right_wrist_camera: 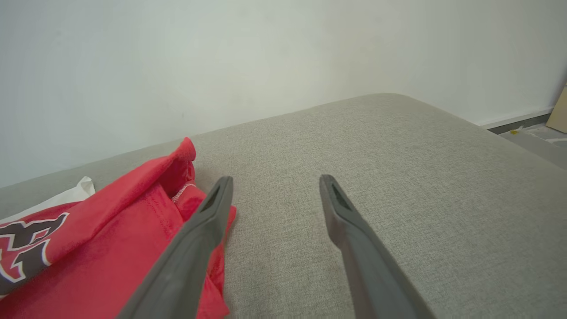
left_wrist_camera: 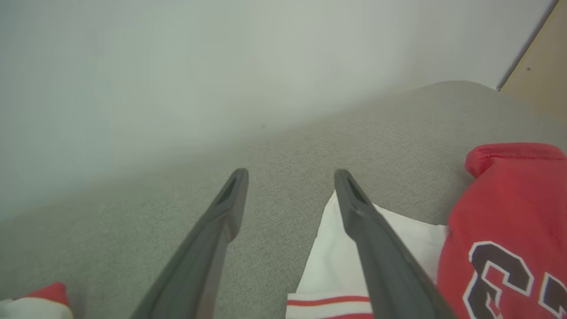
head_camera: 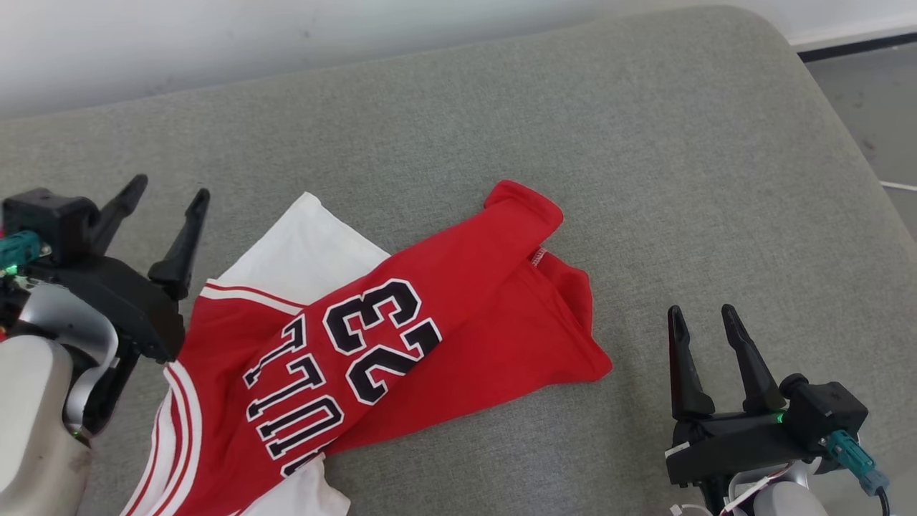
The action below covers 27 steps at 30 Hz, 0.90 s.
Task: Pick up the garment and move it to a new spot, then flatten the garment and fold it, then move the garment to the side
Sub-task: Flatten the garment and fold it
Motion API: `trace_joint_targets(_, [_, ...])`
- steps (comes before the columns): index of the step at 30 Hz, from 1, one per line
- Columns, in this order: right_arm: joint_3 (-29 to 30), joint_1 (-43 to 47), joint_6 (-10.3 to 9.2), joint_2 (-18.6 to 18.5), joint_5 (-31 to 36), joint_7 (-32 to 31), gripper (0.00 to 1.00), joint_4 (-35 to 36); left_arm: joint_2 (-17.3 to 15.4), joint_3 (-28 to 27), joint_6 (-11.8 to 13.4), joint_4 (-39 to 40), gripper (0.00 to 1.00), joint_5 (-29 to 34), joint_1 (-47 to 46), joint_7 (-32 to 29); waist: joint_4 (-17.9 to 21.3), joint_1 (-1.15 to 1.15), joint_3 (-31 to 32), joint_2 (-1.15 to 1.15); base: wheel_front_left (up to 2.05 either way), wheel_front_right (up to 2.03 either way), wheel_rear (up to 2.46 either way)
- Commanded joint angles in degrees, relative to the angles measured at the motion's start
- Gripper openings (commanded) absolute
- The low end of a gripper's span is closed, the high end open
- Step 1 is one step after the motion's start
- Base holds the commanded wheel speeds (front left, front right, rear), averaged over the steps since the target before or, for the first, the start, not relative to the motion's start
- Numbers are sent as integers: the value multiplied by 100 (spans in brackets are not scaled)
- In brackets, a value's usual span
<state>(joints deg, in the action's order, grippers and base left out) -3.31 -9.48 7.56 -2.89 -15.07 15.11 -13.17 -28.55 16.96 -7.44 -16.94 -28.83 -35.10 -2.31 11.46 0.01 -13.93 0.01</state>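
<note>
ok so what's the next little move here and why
Probably bring the left gripper in toward the nearest red-and-white edge of the jersey and lower onto it. Both grippers stand open and empty, the left gripper beside the white edge, and the jersey lies crumpled on the grey cushion, not yet lifted.

One garment (head_camera: 458, 308); two hands: left hand (head_camera: 172, 186), right hand (head_camera: 701, 309); one cushion (head_camera: 645, 143).

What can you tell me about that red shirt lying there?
The jersey is red, of soft knit-looking fabric, with white parts and red-striped white trim. Black, white-edged letters and the number 23 show on it. It lies crumpled and loosely folded over itself, slanting across the grey cushion that bears it.
</note>
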Motion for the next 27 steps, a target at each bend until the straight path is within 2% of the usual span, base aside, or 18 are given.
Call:
trace_joint_targets(1, [-8,-63,-15,2,-40,7,100,18,-45,60,9,-123,100,-136,-97,-70,120,-1,-129,-1,0,0,0])
trace_joint_targets(12, [-92,-200,-15,2,-67,7,100,6,-573,1313,2,-1102,100,-932,-321,-847,264,-1,-291,-1,0,0,0])
trace_joint_targets(20, [-75,-214,-15,2,-49,7,100,-16,-616,2002,-2,-1321,100,-1540,-290,-1307,333,-1,-319,-1,0,0,0])
trace_joint_targets(21, [-66,-215,-15,2,-44,7,100,-13,-611,2069,-4,-1316,52,-1569,-313,-1310,332,-1,-318,-1,0,0,0])
trace_joint_targets(22, [-61,-215,-15,2,-37,7,100,-12,-638,2149,-6,-1312,9,-1511,-361,-1269,331,-1,-318,-1,0,0,0])
trace_joint_targets(23, [-60,-216,-15,2,-28,7,100,-12,-676,2245,-6,-1322,0,-1452,-415,-1242,330,-1,-318,-1,0,0,0])
trace_joint_targets(27, [-49,-222,-15,2,-3,7,100,1,-752,2394,5,-1331,0,-1456,-746,-1022,308,-1,-327,-1,0,0,0])
